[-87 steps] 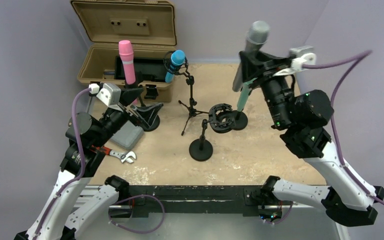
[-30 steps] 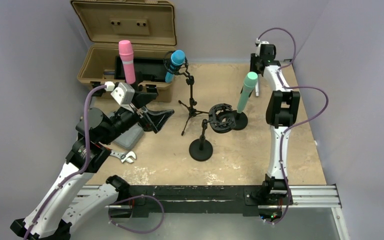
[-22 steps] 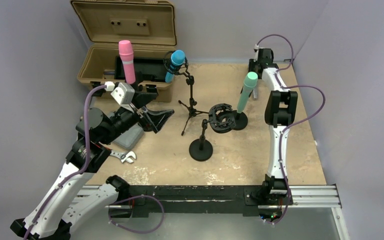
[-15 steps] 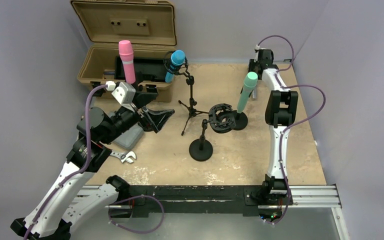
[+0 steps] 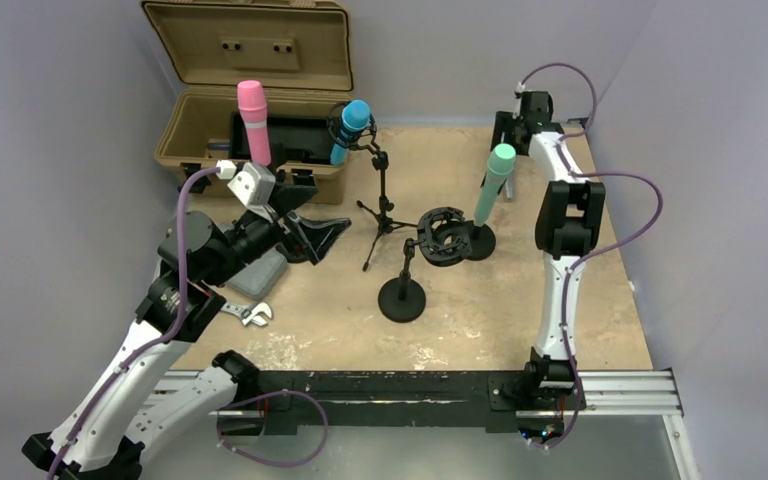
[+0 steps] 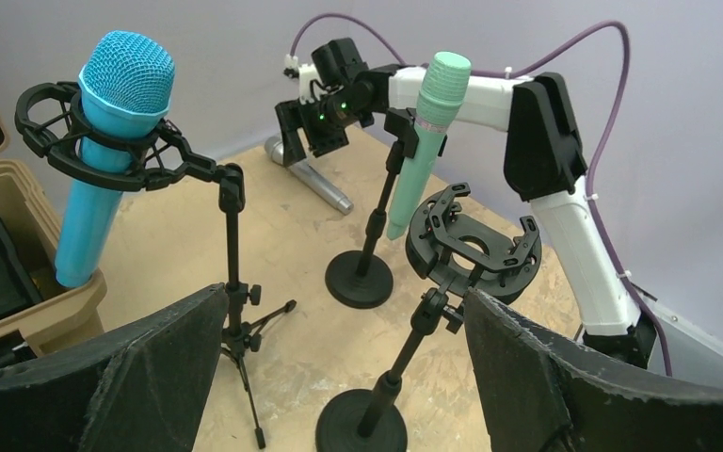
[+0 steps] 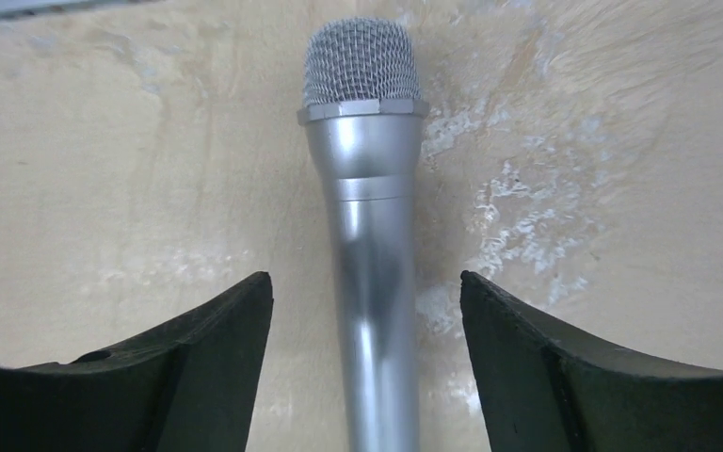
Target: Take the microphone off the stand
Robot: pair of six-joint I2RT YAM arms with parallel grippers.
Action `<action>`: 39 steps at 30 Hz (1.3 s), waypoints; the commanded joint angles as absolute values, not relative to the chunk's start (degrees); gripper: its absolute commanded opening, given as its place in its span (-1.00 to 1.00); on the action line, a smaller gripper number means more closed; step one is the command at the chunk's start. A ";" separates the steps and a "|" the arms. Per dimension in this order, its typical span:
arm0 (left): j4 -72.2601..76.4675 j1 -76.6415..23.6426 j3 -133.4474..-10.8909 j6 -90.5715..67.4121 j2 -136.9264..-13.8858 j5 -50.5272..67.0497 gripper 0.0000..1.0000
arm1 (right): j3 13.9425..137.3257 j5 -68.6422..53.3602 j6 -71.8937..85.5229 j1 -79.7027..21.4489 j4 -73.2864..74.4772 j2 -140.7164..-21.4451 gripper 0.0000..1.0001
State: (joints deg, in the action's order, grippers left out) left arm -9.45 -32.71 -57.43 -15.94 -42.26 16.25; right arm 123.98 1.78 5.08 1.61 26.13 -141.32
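Note:
A silver microphone [image 7: 367, 235] lies flat on the table at the far right corner, also seen in the left wrist view [image 6: 311, 179]. My right gripper [image 7: 365, 282] [image 5: 517, 125] straddles its body, open, with a gap on both sides of the handle. An empty black shock-mount stand [image 5: 402, 290] [image 6: 475, 245] stands mid-table. My left gripper [image 5: 322, 208] [image 6: 344, 292] hovers open left of that stand, holding nothing. A green microphone [image 5: 493, 185] [image 6: 424, 132] sits upright in its own stand.
A blue microphone [image 5: 350, 130] hangs in a shock mount on a tripod. A pink microphone [image 5: 253, 122] stands at the left in front of an open tan case [image 5: 250, 60]. A wrench [image 5: 245, 312] lies near the left arm.
The right gripper's jaws have spread apart, letting go of the silver microphone on the table. The left arm has barely shifted.

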 commanded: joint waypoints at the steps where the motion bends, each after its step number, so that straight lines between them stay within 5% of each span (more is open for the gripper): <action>1: -8.65 -33.05 -59.77 -17.20 -42.60 16.16 0.86 | 123.46 2.33 7.48 1.44 25.06 -130.70 0.43; 13: -8.32 -34.97 -61.53 -21.43 -48.49 24.05 0.88 | 101.37 9.69 13.21 1.67 16.82 -96.67 0.52; 23: -4.94 -37.62 -63.07 -35.51 -60.86 34.52 0.66 | 82.48 0.44 16.78 1.69 7.89 -66.03 0.56; 39: -3.46 -37.68 -62.81 -47.73 -74.31 40.43 0.65 | 78.30 -3.52 17.48 1.67 10.29 -50.94 0.61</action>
State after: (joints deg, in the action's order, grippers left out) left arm -6.83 -37.32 -63.09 -44.53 -74.52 38.81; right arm 78.32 -2.74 17.96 1.61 10.13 -52.93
